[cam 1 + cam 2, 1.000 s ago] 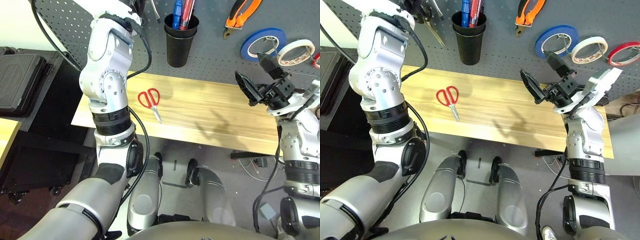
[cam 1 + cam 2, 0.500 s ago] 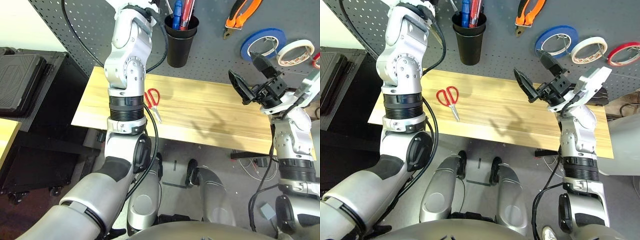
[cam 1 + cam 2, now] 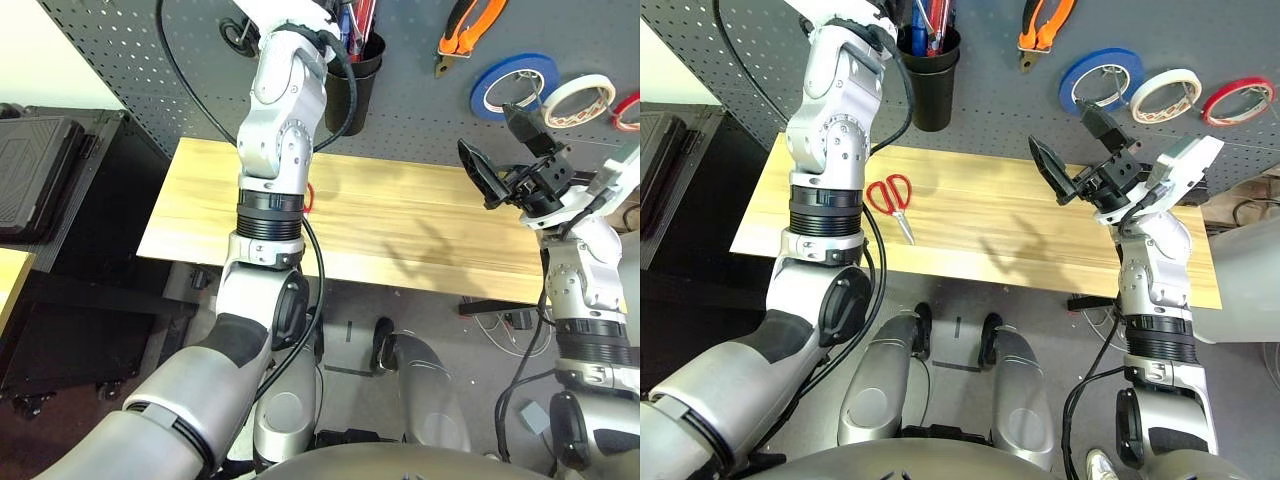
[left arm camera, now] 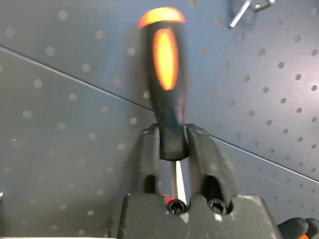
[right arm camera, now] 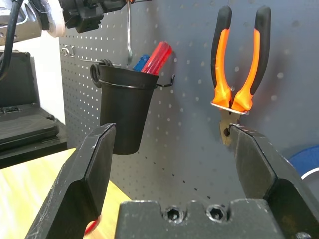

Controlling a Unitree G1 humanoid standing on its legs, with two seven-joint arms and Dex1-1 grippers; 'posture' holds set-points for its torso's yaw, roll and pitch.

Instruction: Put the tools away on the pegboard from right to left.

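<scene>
A grey pegboard [image 3: 760,60] stands behind a light wooden table [image 3: 980,225]. Hanging at its right end is a white tape roll [image 3: 1166,94], with a blue roll just to its left and a red roll to its right. Further left hang orange-and-black-handled pliers [image 3: 1044,24], so those two tools look put away.

The robot's left arm reaches up to a black cup [image 3: 928,80] hooked on the board, which holds blue and red tools. In the left wrist view, the left gripper [image 4: 172,144] has its fingers on either side of the handle of a slim black-and-orange-handled screwdriver [image 4: 165,74], with the shaft running down between them. How firmly they press cannot be told. In the right wrist view the shaft hangs just above the cup's mouth.

Red-handled scissors [image 3: 887,198] lie flat on the table, just beside the left forearm, as the last tool to hang.

The right gripper [image 3: 1077,155] hovers over the table's right part with its fingers spread wide, holding nothing.
</scene>
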